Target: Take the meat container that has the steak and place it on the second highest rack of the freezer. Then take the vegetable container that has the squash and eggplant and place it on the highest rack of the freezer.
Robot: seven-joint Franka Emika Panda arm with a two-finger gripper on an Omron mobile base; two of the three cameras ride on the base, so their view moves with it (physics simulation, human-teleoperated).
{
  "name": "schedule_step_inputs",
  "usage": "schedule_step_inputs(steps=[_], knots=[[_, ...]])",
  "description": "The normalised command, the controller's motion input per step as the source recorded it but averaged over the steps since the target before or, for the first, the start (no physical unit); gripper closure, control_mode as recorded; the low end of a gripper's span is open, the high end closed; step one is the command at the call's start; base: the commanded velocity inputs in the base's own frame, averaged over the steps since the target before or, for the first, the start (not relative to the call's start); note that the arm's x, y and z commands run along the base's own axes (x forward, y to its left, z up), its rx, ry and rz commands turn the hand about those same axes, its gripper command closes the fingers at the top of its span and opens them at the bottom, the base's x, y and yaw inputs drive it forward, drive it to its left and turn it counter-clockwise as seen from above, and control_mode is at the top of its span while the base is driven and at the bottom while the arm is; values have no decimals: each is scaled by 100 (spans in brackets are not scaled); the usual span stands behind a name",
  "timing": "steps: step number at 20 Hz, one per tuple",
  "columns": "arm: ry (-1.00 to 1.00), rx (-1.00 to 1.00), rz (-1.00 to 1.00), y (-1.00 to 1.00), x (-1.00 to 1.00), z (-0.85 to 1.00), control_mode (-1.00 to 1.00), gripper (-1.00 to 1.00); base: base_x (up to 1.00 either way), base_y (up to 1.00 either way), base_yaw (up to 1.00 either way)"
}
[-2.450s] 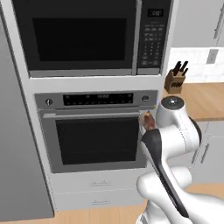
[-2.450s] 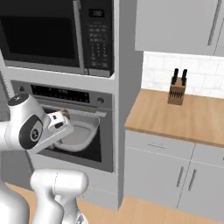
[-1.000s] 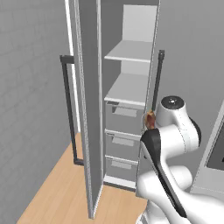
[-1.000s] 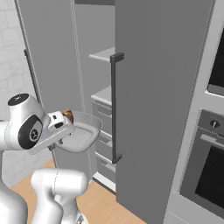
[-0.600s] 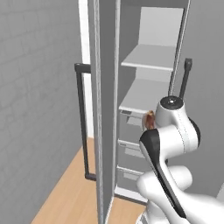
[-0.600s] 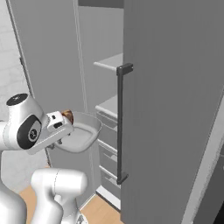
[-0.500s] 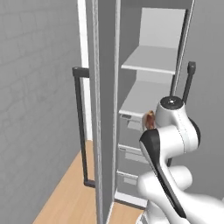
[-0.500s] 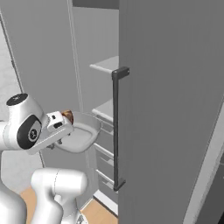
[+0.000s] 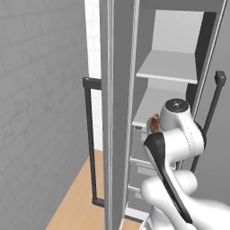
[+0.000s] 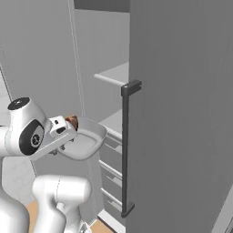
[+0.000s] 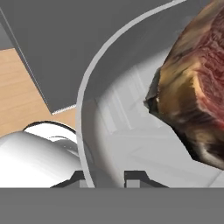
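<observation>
Your gripper (image 10: 75, 132) is clamped on the near rim of the meat container (image 10: 86, 141), a pale, see-through shallow tray; in the hand view the two finger tips (image 11: 135, 177) stand either side of that rim (image 11: 85, 131), nearly closed on it. The steak (image 11: 197, 92) lies inside the tray just past the finger tips, on its far right in the hand view; from the right base view it shows as a reddish-brown lump (image 10: 71, 120) right by the wrist, and from the left base view it peeks out beside the arm's top joint (image 9: 154, 122).

Progress, as judged: step one is mid-way. The container is picked up and carried, not yet placed. It hangs in the air in front of the open freezer (image 9: 179, 90), near the cabinet but apart from any shelf.

The second highest rack (image 9: 150, 101) sits beyond the tray and at about its height or a little higher; the highest rack (image 9: 173, 67) is above that, bare where visible. The grey drawers (image 10: 111, 164) lie below. The freezer door with its dark bar handle (image 10: 126, 150) stands open to the left.

Left to do: set the tray on the second highest rack, release, then fetch the squash-and-eggplant container for the top rack.
</observation>
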Motion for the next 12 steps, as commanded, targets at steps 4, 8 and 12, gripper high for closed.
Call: schedule_step_inputs(steps=[4,8,12], knots=[[0,0,0,0,0,0,100,100,23,-7,-7],[0,0,0,0,0,0,100,100,37,0,-18],[0,0,0,0,0,0,100,100,49,0,-23]])
